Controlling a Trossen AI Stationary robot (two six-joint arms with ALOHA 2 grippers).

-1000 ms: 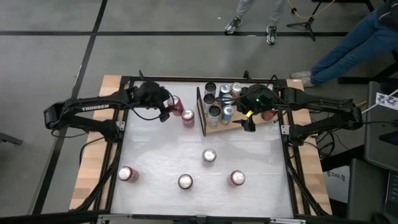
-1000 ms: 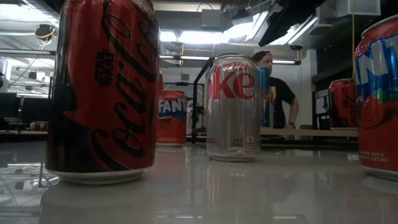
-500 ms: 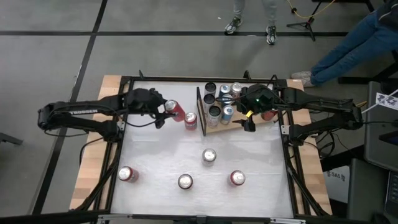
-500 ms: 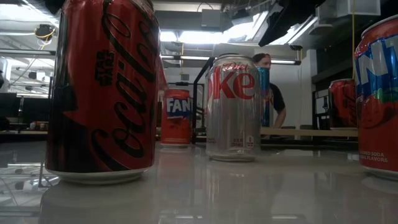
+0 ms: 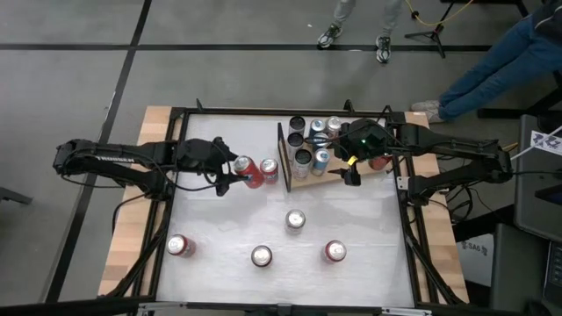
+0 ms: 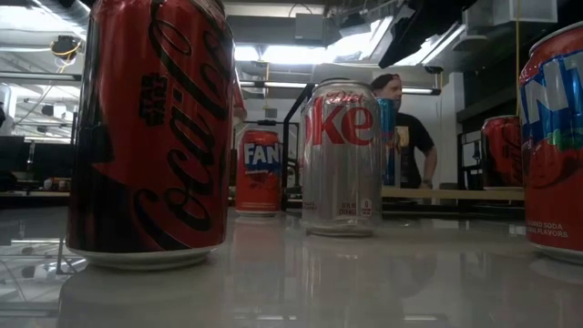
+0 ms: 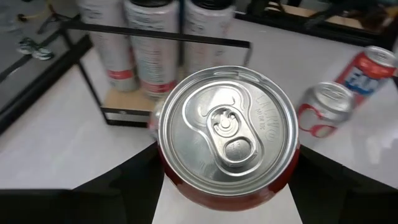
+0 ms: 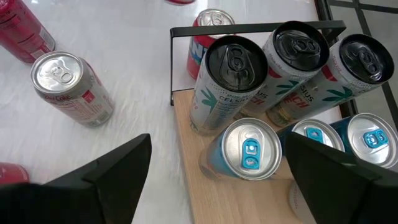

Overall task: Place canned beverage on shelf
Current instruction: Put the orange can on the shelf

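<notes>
Red round can point(image 7: 227, 134) sits between left gripper point(image 5: 230, 172) fingers.

High: overhead, far; low: tabletop level; wrists close, left beside shelf, right above it point(image 8: 249, 205).

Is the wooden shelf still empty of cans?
No. In the right wrist view, several cans already stand on the wooden shelf, by its black frame.

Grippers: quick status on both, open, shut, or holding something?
Left gripper: closed on a red can, beside the shelf.
Right gripper: open, empty, above the shelf's cans.
</notes>
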